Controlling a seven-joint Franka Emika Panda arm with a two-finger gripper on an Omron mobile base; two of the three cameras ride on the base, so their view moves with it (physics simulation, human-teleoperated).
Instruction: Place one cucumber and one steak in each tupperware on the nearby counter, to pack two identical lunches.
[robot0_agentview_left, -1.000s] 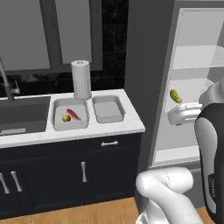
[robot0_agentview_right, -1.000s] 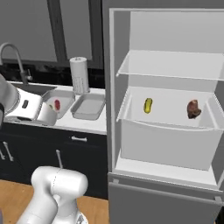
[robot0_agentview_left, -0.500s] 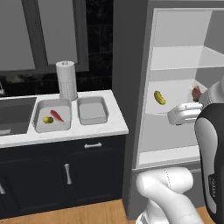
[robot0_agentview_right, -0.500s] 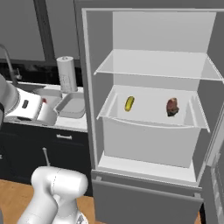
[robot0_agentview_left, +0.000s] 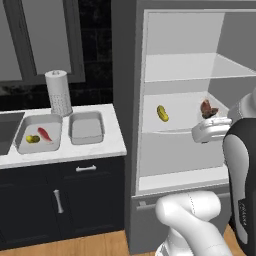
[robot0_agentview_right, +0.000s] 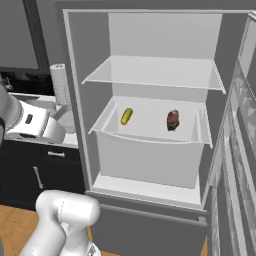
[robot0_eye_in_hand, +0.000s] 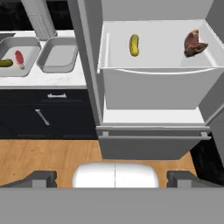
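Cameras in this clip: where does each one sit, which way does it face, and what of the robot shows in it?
Left base view: behind the arm to its left, facing counter and open fridge; the white arm rises lower right.
Right base view: behind to its right, facing the fridge shelves; the arm rises lower left.
Hand view: on the hand, looking at fridge and counter; open gripper at the bottom.
All three share the shelf cucumber and steak; left base and hand views share both tupperware, one filled, one empty.

Left base view: from behind arm, looks forward-down over worktop (robot0_agentview_left: 100, 145) and open fridge (robot0_agentview_left: 180, 100). Right base view: nearer, faces fridge shelves head-on. Hand view: high, tilted down at same fridge drawer (robot0_eye_in_hand: 157, 83), worktop edge, floor.
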